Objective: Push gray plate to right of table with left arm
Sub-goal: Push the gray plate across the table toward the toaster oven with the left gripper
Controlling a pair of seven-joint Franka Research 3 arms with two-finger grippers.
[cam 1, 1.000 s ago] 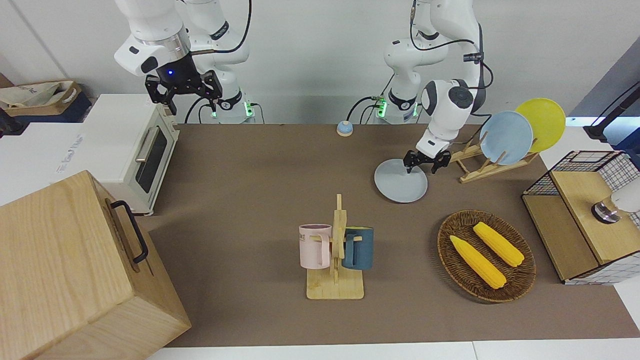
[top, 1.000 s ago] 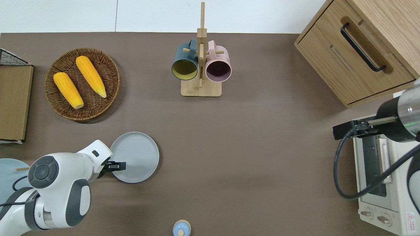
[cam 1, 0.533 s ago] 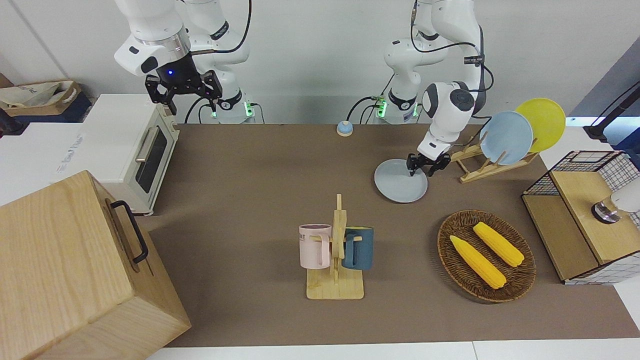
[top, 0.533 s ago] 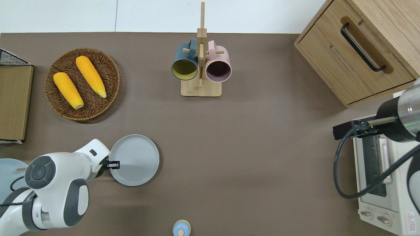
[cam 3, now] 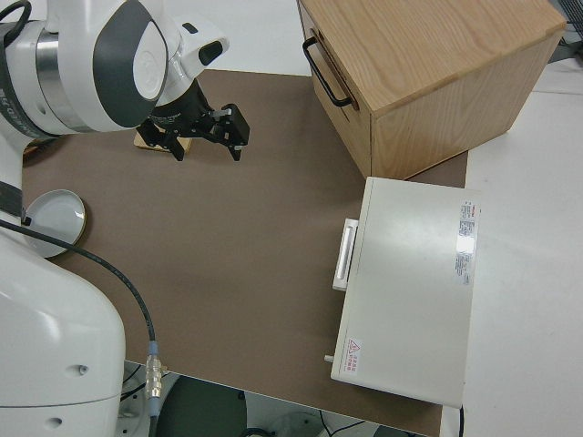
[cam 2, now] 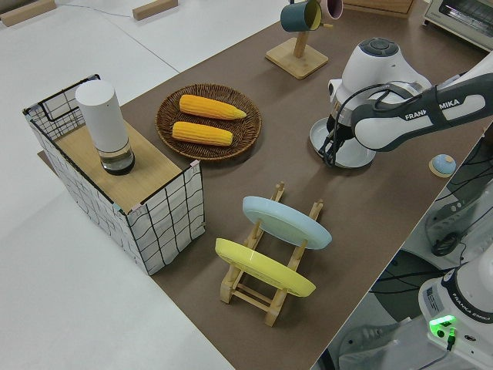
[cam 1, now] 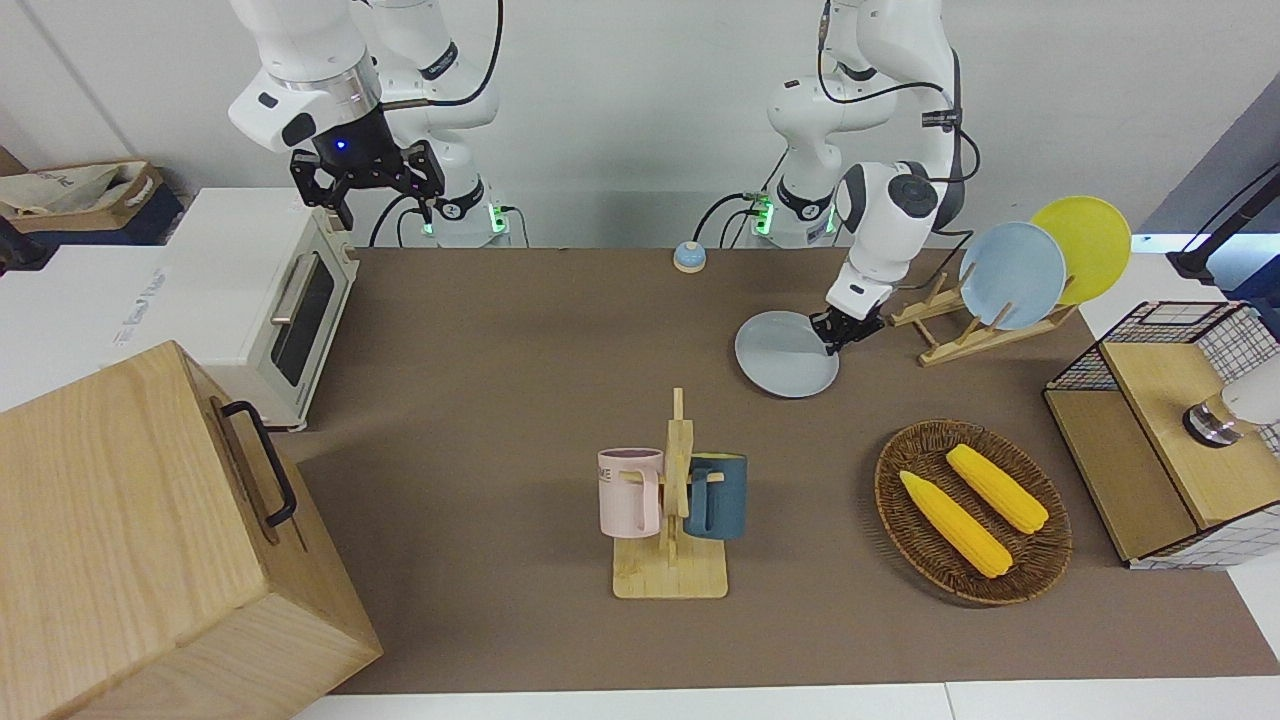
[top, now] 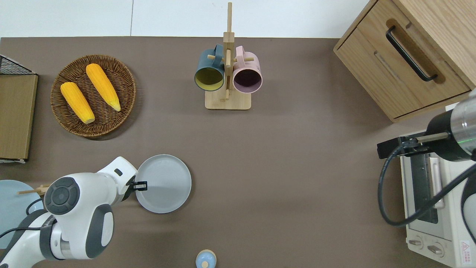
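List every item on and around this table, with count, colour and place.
gray plate: 1, pale gray, flat on table, toward left arm's end
dish rack: 1, wooden, holding blue plate and yellow plate
wicker basket: 1, brown, holding 2 yellow corn cobs
mug stand: 1, wooden, with teal mug and pink mug
wooden cabinet: 1
toaster oven: 1, white
left end effector: at gray plate's rim
right end effector: parked, open
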